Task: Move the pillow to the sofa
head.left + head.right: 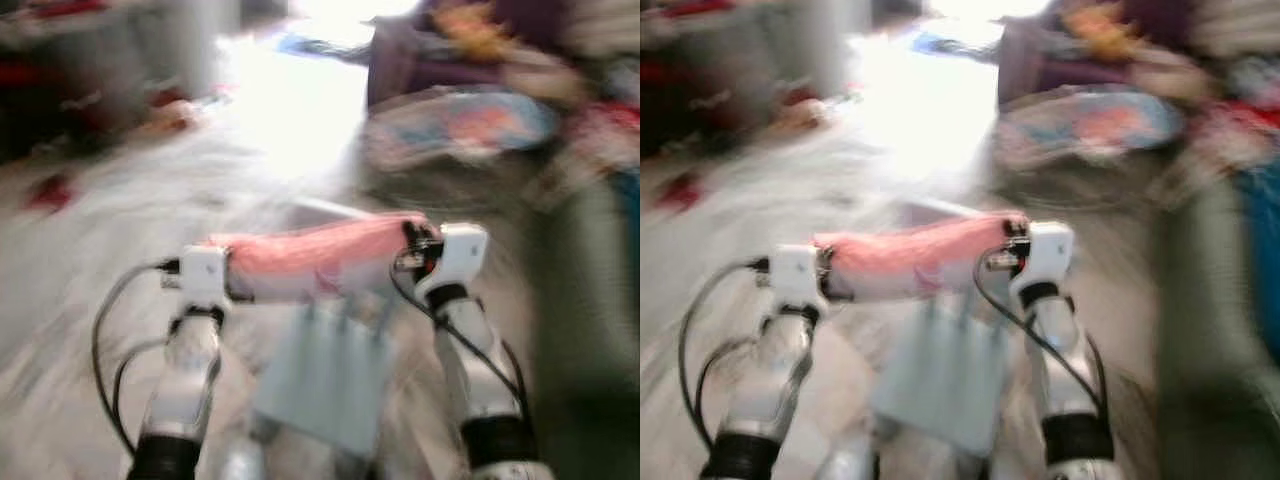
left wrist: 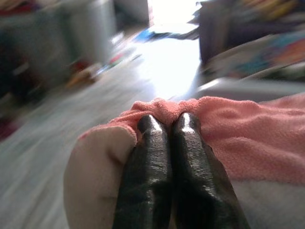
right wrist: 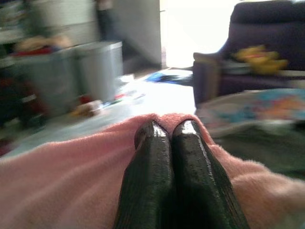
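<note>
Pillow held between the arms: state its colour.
Pink on top, white below; the pillow shows best in the left wrist view.

No words, numbers, labels or signs can be read in any of the pictures. Everything is blurred, and no letters can be made out on any of the things shown.

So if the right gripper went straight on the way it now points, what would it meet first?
The right gripper is shut on the pink pillow. Beyond it lies bright bare floor, then probably the dark purple sofa; blur leaves depth unclear.
</note>
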Available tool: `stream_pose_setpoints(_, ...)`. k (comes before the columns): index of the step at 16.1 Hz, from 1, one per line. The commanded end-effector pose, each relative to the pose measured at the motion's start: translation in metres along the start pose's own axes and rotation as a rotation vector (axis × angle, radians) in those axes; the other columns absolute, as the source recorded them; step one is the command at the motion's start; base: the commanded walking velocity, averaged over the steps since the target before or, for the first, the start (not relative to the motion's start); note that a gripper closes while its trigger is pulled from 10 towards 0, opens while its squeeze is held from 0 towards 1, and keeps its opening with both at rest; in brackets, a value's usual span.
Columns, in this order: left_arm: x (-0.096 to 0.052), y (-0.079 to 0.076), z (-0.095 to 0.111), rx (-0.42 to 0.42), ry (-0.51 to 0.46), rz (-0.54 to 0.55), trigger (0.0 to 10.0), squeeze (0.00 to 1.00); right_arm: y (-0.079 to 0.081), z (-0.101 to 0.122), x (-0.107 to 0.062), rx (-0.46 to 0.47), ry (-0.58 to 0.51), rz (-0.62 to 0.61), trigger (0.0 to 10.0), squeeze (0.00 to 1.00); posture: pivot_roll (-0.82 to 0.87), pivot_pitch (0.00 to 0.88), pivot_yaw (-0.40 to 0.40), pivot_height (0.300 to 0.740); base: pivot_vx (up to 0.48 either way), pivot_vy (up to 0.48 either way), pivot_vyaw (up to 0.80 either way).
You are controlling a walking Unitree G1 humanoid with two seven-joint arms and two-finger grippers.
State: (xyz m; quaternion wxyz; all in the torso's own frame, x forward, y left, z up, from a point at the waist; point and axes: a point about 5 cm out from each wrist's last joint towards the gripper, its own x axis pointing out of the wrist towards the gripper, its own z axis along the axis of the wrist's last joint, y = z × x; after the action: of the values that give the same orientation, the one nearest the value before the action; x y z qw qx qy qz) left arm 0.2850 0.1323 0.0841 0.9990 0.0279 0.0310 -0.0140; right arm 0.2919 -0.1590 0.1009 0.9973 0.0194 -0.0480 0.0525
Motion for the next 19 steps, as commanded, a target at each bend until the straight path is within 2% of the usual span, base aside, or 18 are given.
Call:
stream_pose_setpoints(1,0.0,-0.009,0.005,-0.009,-0.031,-0.04,10.0,0.0,-0.007,0.0,-0.004,-0.003,-0.01,-0.045,10.0,0.0,0.02,0.0,-0.009,0.74,0.0,0.0,0.0)
stream_pose_setpoints(5,-0.001,-0.013,0.006,-0.034,-0.029,-0.068,10.0,0.0,0.0,-0.003,-0.005,0.005,0.004,-0.019,10.0,0.0,0.01,0.0,0.0,0.74,0.0,0.0,0.0)
stream_pose_setpoints(10,-0.004,-0.014,0.005,-0.047,-0.016,-0.076,10.0,0.0,-0.013,-0.002,0.001,0.033,0.02,-0.083,10.0,0.0,0.02,0.0,-0.005,0.74,0.0,0.0,0.0)
stream_pose_setpoints(16,-0.004,-0.016,0.002,-0.053,0.004,-0.076,10.0,0.0,-0.016,-0.006,-0.002,0.023,0.049,-0.101,10.0,0.0,0.01,0.0,-0.008,0.74,-0.277,0.0,0.0)
stream_pose_setpoints(19,-0.004,-0.014,0.0,-0.067,0.021,-0.064,10.0,0.0,-0.018,-0.008,-0.003,0.057,0.065,-0.123,10.0,0.0,0.01,0.0,-0.008,0.74,-0.294,0.0,0.0)
